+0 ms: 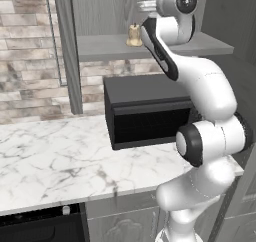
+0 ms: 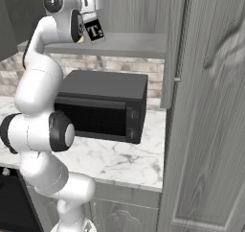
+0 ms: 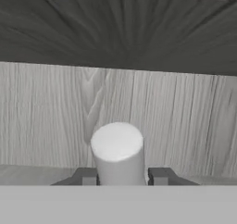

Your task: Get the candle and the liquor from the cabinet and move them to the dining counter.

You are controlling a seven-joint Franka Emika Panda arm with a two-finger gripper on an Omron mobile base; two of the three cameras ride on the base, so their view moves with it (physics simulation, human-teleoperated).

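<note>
So the liquor (image 2: 95, 30) bottle is tilted and lifted just above the cabinet (image 2: 139, 44) shelf, with the tool (image 3: 120, 176) clamped on its neck, white stopper poking up between the fingertips (image 3: 85, 176). The candle (image 1: 133, 35) sits on that same shelf close by. Below are the black microwave (image 1: 145, 116) and the marble bench (image 1: 55, 161).

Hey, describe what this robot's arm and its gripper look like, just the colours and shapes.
The arm is glossy white with rounded, tube-like links joined by dark, nearly black collars and round dark end caps. A black band runs along the forearm link. The gripper has two small, blocky, dark grey finger tips. No cables show.
</note>
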